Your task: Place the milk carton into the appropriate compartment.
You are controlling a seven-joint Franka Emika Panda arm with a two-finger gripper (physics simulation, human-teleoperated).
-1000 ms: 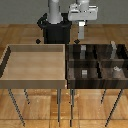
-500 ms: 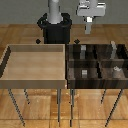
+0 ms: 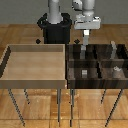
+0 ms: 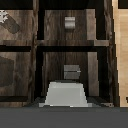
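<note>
Gripper (image 3: 87, 34), clamped on the milk carton (image 3: 87, 35), should lower vertically, centred in the compartment (image 3: 81, 51) at the bin's ten o'clock.

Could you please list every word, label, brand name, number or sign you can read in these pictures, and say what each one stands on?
None: no readable text appears in either view.
The small pale grey-white milk carton held at the end effector shows a plain face, with no legible print.
The dark brown striped-wood four-cell bin and the large light tan wooden tray bear only wood grain.
The small grey items in the bin's cells are too blurred to show any marking.
</note>
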